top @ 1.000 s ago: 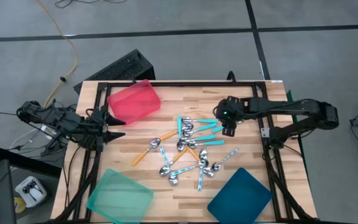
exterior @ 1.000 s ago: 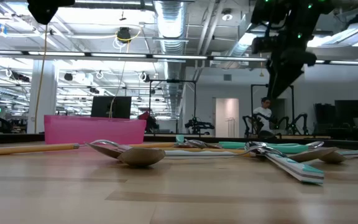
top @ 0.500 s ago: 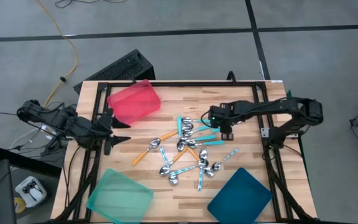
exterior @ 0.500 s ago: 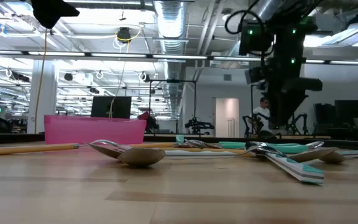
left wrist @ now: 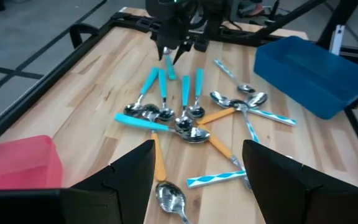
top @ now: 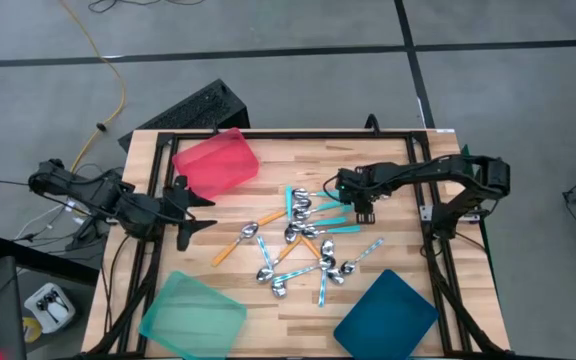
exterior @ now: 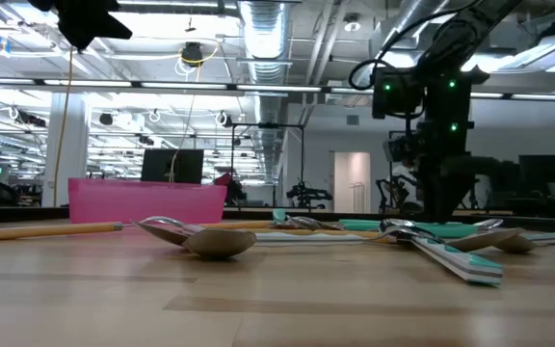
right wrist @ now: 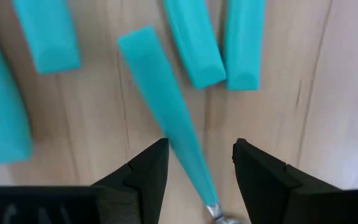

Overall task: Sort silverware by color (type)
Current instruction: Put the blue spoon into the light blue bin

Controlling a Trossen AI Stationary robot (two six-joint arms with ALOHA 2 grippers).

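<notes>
Several spoons (top: 308, 235) lie in a loose pile at the middle of the table, with turquoise, orange and pale blue patterned handles. My right gripper (top: 364, 208) points down at the pile's far right part. It is open, and in the right wrist view (right wrist: 197, 180) its fingers stand on either side of one turquoise handle (right wrist: 160, 93). In the low view my right gripper (exterior: 441, 207) reaches down to spoon level. My left gripper (top: 193, 208) is open and hovers left of the pile, looking across it (left wrist: 197, 180). My right gripper comes from above, pointing down, with one finger (right wrist: 148, 171) on each side of the turquoise handle (right wrist: 185, 155), near its bowl end and across its length. The handle lies flat on the table. Whether a finger touches it, I cannot tell.
A red tray (top: 215, 160) sits at the far left, a mint-green tray (top: 193, 312) at the near left and a dark-blue tray (top: 386, 315) at the near right. Other turquoise handles (right wrist: 194, 43) lie close beside the straddled one. Bare wood lies between the pile and the trays.
My right gripper has come down from above the spoons to table level over the turquoise handles. My left gripper has shifted a little to the right, toward the pile. The spoons have stayed where they were.
</notes>
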